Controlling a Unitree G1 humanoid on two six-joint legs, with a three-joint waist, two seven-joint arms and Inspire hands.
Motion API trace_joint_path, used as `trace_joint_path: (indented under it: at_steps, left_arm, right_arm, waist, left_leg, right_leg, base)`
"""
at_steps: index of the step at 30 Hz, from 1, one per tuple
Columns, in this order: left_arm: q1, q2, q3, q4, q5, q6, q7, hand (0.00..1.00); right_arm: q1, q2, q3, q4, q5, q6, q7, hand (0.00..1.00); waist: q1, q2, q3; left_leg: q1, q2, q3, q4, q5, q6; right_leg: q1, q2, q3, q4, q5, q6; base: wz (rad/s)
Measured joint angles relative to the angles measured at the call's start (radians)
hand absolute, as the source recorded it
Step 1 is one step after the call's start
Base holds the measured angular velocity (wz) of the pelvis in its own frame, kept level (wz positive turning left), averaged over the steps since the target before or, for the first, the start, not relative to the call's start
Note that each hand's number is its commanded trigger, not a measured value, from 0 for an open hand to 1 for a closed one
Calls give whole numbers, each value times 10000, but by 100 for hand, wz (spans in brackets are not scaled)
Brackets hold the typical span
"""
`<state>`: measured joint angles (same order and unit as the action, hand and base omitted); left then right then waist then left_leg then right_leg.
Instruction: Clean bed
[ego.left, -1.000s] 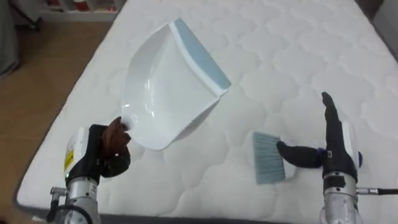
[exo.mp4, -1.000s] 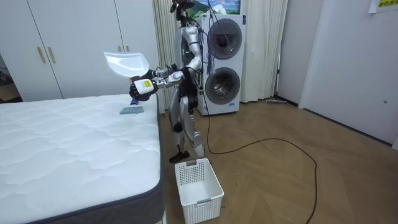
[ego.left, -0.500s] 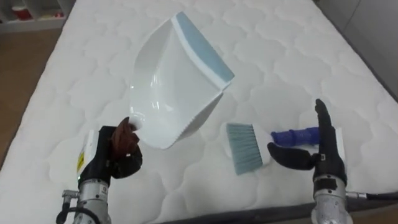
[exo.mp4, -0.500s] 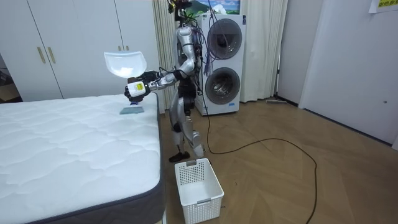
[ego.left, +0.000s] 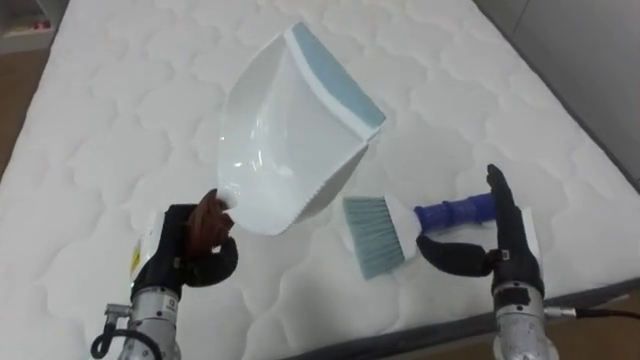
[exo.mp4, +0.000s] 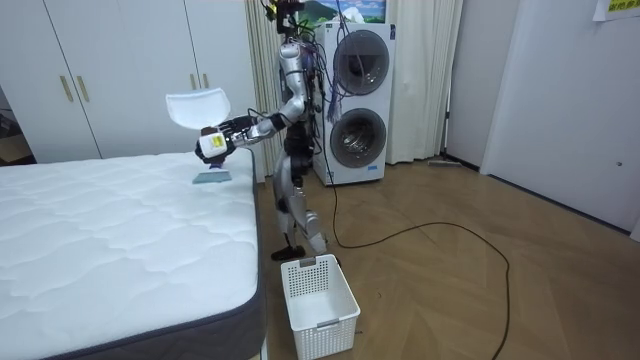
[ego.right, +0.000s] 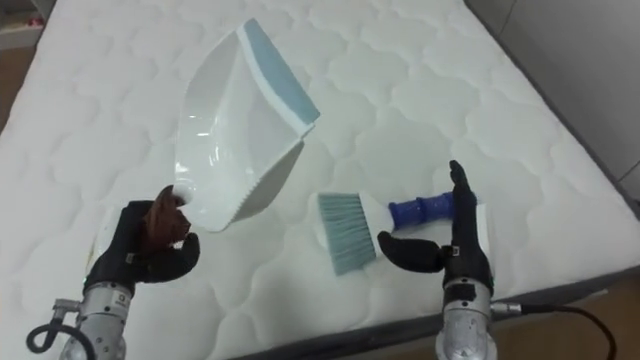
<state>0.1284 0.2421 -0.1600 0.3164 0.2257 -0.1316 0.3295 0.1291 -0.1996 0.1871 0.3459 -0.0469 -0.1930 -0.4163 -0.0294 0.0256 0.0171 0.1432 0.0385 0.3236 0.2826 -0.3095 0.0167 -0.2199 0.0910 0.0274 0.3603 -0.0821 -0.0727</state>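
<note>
While the left hand (ego.left: 185, 255) clamps the handle of the white dustpan (ego.left: 285, 140), raised just left of the brush (ego.left: 385, 230) lying on the bed (ego.left: 120, 100), the right hand (ego.left: 495, 250) sits spread and empty at the brush's blue handle, so I'd judge backing away from the brush is the step in hand — next move: draw clear of that handle, still open.

— What stands in your right hand's (ego.left: 505, 255) way?
— The brush (ego.left: 385, 230), lying on the mattress (ego.left: 120, 130) just left of it, handle toward it. Ahead and to the right the quilt is open.
— And on your left?
— The dustpan (ego.left: 290, 130), tilted high in your left hand (ego.left: 195, 255), overhangs the middle, with room beneath. A basket (exo.mp4: 318, 295) stands on the floor by the bed's corner.
</note>
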Motion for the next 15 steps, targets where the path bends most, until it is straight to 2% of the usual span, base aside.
trace_joint_path:
  at_steps: [3, 6, 9, 13, 15]
  left_arm:
    - [6, -99, -6, 178, 6, -21, -141, 0]
    - [179, -187, -1, 265, 5, -17, -273, 0]
    - [216, -301, -11, 408, -1, -30, -406, 0]
    - [255, -309, -7, 674, -16, -21, -579, 0]
    - [372, -347, -7, 675, -1, -13, -622, 0]
  right_arm:
    - [-27, 0, -14, 318, -31, 0, 355, 0]
    - [-31, 1, -25, 428, -39, 0, 503, 0]
    - [-57, -3, -32, 442, -24, 0, 510, 0]
    - [-66, -20, -46, 441, -26, 4, 706, 0]
    - [-66, -18, -52, 439, -29, 32, 901, 0]
  waist:
    - [0, -31, 32]
    - [27, 12, 38]
    - [9, 18, 33]
    - [-88, -8, 19]
    - [-152, -74, -23]
  left_leg:
    - [-137, -13, -644, 417, -2, -1]
    - [-167, 36, -960, 364, -11, -17]
    - [-145, 70, -1082, 308, -8, -22]
    - [-81, 101, -1080, 136, 3, -40]
    - [-52, 121, -1074, 3, 3, -40]
  right_leg:
    - [126, 161, 312, -97, -78, -49]
    - [99, 308, 444, -170, 113, -190]
    - [100, 412, 540, -152, 106, -261]
    - [93, 486, 555, -167, 121, -287]
    - [85, 523, 543, -188, 188, -306]
  base:
    - [-16]
    - [-19]
    - [-12]
    - [-2]
    - [0]
